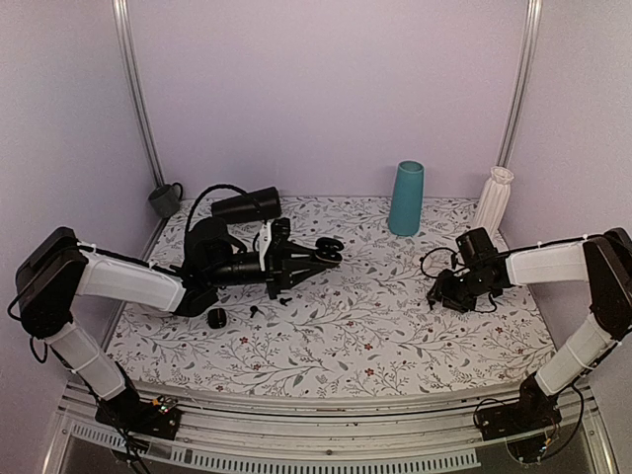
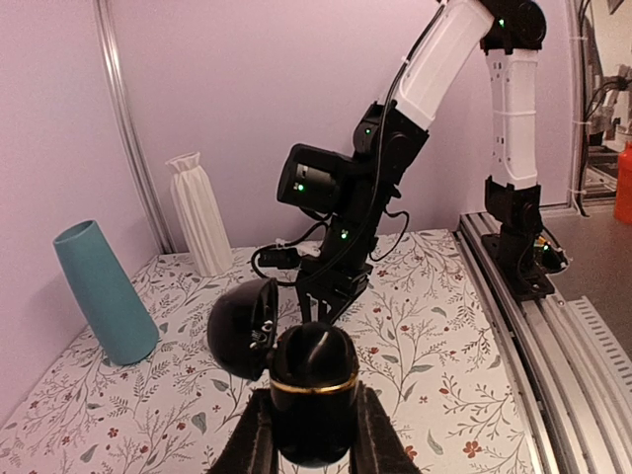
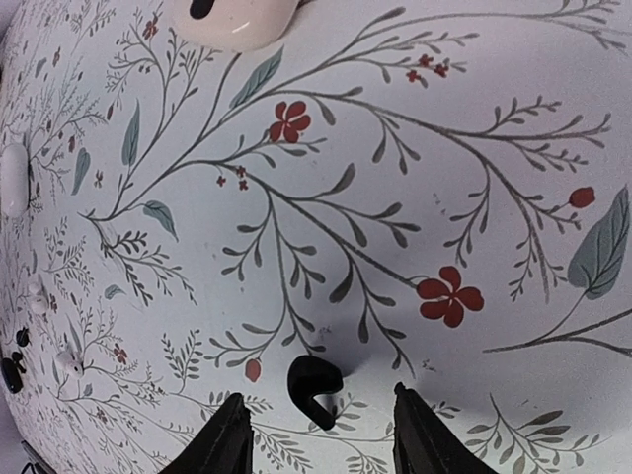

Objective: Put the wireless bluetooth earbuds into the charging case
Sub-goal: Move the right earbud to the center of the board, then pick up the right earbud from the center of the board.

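Early stage: a bud is being lined up for pickup, and none is showing in the case.
The left gripper (image 2: 314,441) is clamping the glossy black egg-shaped charging case with a gold ring (image 2: 314,380), lid hanging open. The right gripper (image 3: 316,434) is standing open astride a tiny black stemmed earbud (image 3: 314,385) lying on the floral tablecloth (image 3: 415,178), not touching it. Grasping and inserting are looking undone; the case wells are hidden.

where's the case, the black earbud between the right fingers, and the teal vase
case (image 2: 314,427): left wrist view, black body below the gold ring
black earbud (image 3: 312,381): right wrist view, its curved body
teal vase (image 1: 406,197): top view, middle of its side
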`<move>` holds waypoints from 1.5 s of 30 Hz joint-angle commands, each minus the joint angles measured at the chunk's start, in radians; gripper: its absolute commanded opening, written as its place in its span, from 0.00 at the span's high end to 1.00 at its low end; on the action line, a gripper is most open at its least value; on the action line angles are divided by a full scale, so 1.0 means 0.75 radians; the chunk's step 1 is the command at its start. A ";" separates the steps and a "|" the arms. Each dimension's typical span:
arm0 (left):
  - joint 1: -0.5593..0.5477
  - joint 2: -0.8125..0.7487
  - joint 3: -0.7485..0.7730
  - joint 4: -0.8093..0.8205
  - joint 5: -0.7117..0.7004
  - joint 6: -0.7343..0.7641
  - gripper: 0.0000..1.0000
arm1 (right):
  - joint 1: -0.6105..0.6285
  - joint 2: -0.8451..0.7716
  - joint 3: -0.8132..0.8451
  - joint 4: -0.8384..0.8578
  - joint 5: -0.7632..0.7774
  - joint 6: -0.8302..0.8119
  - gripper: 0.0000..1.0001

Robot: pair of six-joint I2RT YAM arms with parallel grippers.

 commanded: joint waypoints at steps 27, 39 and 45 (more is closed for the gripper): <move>0.013 -0.050 0.002 -0.021 -0.013 0.021 1.00 | 0.076 0.129 0.253 -0.268 0.173 -0.219 0.64; 0.013 -0.071 -0.006 -0.040 -0.024 0.026 1.00 | 0.080 0.148 0.260 -0.265 0.149 -0.244 0.64; 0.012 -0.079 -0.008 -0.046 -0.028 0.027 1.00 | 0.084 0.163 0.269 -0.275 0.141 -0.260 0.64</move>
